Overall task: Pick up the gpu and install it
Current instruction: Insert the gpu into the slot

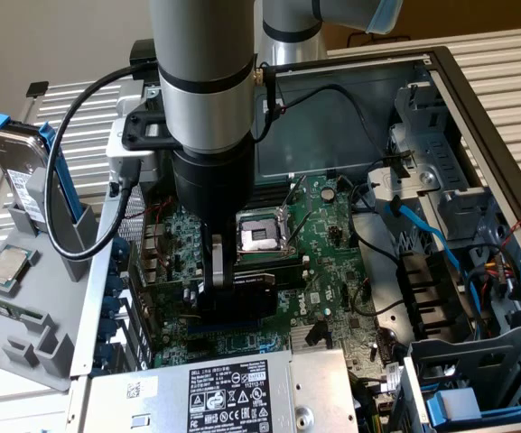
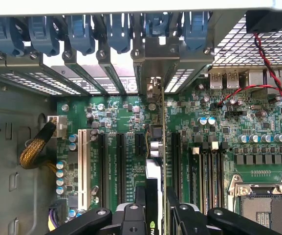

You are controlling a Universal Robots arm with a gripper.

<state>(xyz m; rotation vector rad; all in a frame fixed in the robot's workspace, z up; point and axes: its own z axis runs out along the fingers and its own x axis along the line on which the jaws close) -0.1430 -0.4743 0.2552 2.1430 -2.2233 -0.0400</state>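
Note:
My gripper (image 2: 155,208) is shut on the gpu (image 2: 154,178), which the wrist view shows edge-on between the two black fingers (image 2: 133,215). The card stands upright over the green motherboard (image 2: 111,112), in line with the black expansion slots. Its silver bracket (image 2: 153,66) reaches the rear slot openings of the case. In the exterior view, the gripper (image 1: 228,275) is low inside the open case, with the gpu's black shroud (image 1: 242,296) just below the CPU socket (image 1: 260,236). I cannot tell whether the card's edge sits in a slot.
Blue slot clips (image 2: 82,32) line the rear wall. Red and black wires (image 2: 272,73) run nearby. The power supply (image 1: 224,392) lies at the front, with drive cages and a blue cable (image 1: 423,225) on the exterior view's right. A grey stand holds a hard drive (image 1: 21,167) on that view's left.

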